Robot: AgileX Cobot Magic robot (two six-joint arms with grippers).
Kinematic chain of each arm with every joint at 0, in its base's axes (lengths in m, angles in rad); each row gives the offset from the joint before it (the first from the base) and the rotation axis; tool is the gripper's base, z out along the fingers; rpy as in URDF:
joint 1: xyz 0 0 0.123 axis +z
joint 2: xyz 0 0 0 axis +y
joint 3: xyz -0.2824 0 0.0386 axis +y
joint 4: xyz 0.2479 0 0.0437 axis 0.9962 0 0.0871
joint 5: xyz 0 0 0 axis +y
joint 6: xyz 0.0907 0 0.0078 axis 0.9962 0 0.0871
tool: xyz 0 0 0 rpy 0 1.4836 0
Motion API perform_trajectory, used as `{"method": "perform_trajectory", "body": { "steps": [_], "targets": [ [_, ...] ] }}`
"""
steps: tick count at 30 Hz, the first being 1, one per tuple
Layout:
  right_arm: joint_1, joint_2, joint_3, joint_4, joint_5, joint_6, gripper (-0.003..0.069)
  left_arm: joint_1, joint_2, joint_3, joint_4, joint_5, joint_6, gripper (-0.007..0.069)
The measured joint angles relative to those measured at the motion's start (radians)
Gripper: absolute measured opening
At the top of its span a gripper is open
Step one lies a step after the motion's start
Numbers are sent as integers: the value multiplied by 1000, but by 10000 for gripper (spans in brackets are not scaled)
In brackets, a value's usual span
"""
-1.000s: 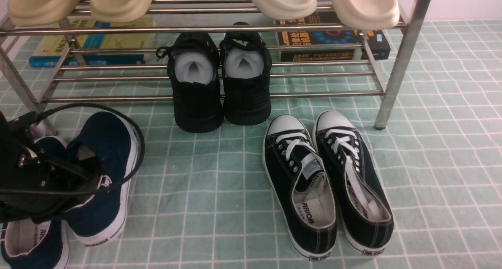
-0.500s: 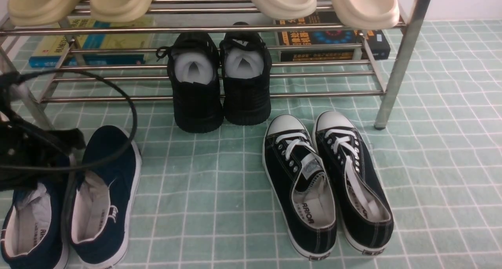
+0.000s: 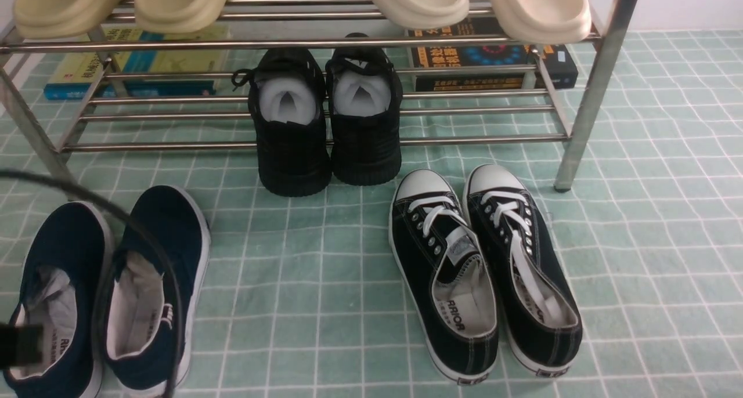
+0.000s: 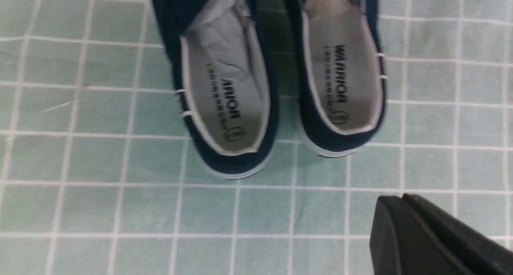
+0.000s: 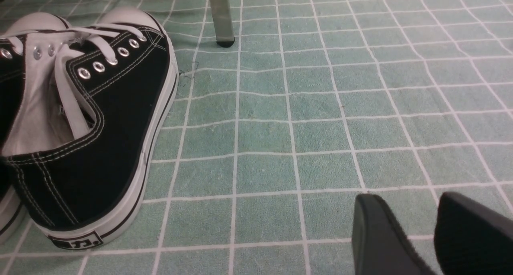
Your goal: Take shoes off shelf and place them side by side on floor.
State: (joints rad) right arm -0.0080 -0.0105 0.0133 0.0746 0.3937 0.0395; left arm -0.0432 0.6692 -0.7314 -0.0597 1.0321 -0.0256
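Observation:
The two navy-blue shoes [image 3: 64,253] [image 3: 165,230] lie side by side on the pale green gridded floor [image 3: 325,282] at the front left, toes toward the shelf [image 3: 290,44]. The left wrist view looks down on their pale grey insoles [image 4: 224,106] [image 4: 344,86]. My left gripper [image 4: 402,197] is shut and empty, drawn back behind the heels and apart from them. Only a black scrap of that arm [image 3: 17,346] shows in the front view. My right gripper [image 5: 408,197] hovers open over bare floor with nothing between its fingers.
All-black shoes with white stuffing [image 3: 325,148] sit on the shelf's lower bars, beige slippers [image 3: 174,3] on top. Black white-laced sneakers [image 3: 482,270] stand on the floor near the shelf's right leg [image 3: 580,125]. Books [image 3: 133,67] lie behind. A black cable [image 3: 145,253] arcs over the navy shoes.
My left gripper let go of the right navy shoe, which settled flat beside its mate. The arm then drew back toward the lower left, almost out of the front view, and its jaws shut.

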Motion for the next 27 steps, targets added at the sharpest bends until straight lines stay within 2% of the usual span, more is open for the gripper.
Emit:
{"method": "perform_trajectory", "body": {
  "steps": [4, 9, 27],
  "targets": [
    [0, 0, 0, 0, 0, 0, 239, 0, -184, 188, -163, -209, 85, 1],
    [0, 0, 0, 0, 0, 0, 239, 0, -304, 313, -247, -341, 93, 1],
    [0, 0, 0, 0, 0, 0, 239, 0, -346, 377, -121, -462, 97, 1]
  ]
}}
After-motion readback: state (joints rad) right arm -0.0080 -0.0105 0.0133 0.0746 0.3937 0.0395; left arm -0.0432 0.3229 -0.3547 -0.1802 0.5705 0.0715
